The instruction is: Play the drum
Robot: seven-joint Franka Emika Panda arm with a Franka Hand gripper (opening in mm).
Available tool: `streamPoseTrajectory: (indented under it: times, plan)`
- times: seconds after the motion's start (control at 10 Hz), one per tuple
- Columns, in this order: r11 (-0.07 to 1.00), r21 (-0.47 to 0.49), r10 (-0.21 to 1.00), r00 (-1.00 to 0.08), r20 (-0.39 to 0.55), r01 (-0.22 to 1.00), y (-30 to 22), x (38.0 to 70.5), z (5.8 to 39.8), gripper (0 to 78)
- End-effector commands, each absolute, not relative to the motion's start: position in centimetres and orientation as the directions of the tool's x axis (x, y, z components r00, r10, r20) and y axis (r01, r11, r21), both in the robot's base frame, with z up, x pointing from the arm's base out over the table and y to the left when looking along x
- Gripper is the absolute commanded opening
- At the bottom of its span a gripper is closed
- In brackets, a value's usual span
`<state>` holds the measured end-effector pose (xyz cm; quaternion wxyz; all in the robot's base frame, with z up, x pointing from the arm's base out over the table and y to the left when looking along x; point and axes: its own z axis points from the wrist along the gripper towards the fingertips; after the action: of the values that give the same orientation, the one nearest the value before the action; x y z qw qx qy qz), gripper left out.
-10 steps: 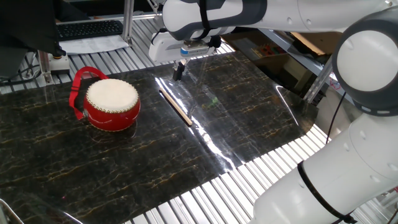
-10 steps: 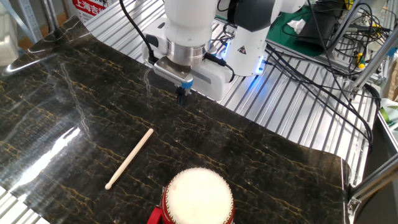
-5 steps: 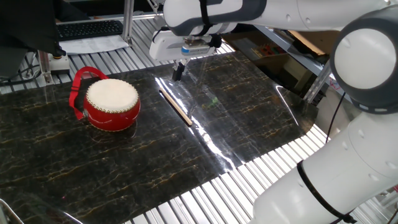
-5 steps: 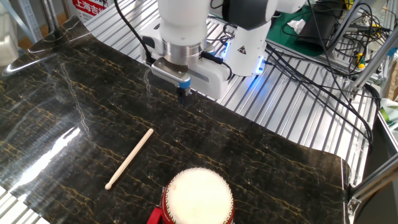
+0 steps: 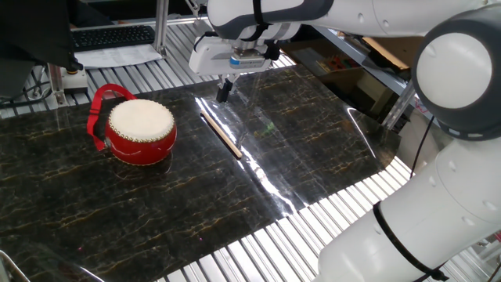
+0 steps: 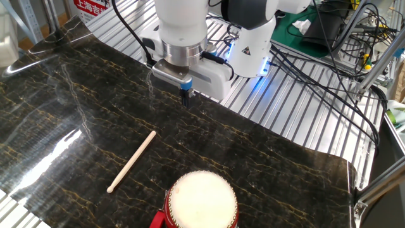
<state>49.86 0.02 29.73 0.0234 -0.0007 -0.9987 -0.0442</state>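
The small red drum (image 5: 141, 131) with a cream-white head and a red loop strap stands on the dark marble mat at the left; it also shows at the bottom of the other view (image 6: 201, 201). A thin light wooden stick (image 5: 220, 135) lies flat on the mat to the drum's right, and shows in the other view (image 6: 131, 161) too. My gripper (image 5: 224, 91) hangs above the mat's far edge, beyond the stick's far end, with its fingers together and nothing between them. It also shows in the other view (image 6: 185, 99).
The dark marble mat (image 5: 313, 133) covers a slatted metal table. A keyboard (image 5: 113, 36) lies at the back left. The robot base (image 6: 250, 44) and cables (image 6: 329, 69) stand behind the mat. A glossy glare strip (image 5: 258, 168) crosses the mat.
The arm's wrist has shifted slightly sideways. The gripper tip stays near the same spot. Drum and stick have not moved.
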Motion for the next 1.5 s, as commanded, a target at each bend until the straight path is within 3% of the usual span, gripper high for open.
streamPoseTrajectory:
  times: [0.1,1.5]
  plan:
    - [0.996,0.091,0.004,-0.999,0.042,0.008,0.00,49.93,29.86,0.0]
    - [0.999,0.005,0.048,-0.998,0.044,0.048,0.04,50.11,29.75,0.0]
